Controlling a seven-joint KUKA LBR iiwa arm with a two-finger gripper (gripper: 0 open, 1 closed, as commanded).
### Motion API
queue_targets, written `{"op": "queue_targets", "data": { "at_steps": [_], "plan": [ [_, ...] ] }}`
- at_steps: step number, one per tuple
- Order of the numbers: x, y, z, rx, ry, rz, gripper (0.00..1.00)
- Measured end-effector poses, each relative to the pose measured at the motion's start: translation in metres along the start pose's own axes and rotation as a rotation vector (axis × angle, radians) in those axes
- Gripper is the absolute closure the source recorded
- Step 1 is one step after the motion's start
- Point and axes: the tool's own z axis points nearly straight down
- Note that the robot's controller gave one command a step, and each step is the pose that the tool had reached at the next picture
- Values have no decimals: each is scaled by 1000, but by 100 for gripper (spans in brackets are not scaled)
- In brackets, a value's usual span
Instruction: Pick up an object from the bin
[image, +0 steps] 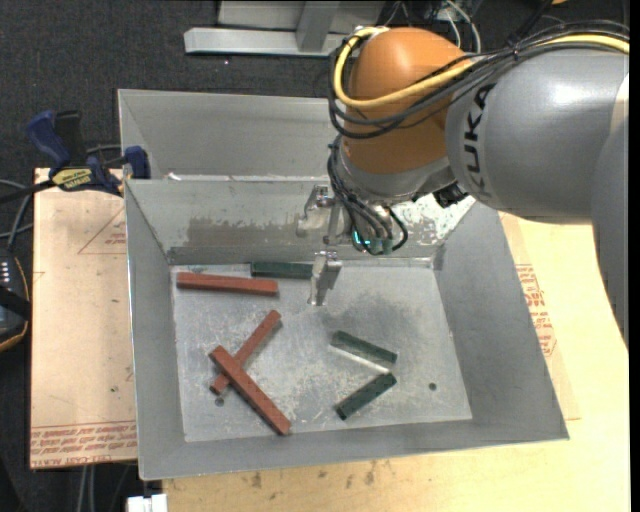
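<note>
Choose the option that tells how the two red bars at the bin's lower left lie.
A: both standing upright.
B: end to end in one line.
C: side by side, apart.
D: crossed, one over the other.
D: the lower red bar crosses the upper red bar near their left ends.

A grey metal bin (150, 320) seen from above, with a silver arm (560, 130) and its orange cover (400, 90) reaching in from the right. The gripper (321, 285) hangs low near the back wall over bare floor, just right of a dark green bar (282, 269) and the end of a long red bar (228, 284). Toward the front left two red bars (245, 365) lie crossed and touching, and to the front right two more green bars (364, 372) lie close together, well apart from the gripper.
</note>
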Motion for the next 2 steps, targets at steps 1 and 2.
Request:
{"op": "queue_targets", "data": {
  "at_steps": [1,2],
  "plan": [
    [-1,-1,-5,-1,-8,2,0],
    [-19,44,37,1,-19,-146,0]
  ]
}}
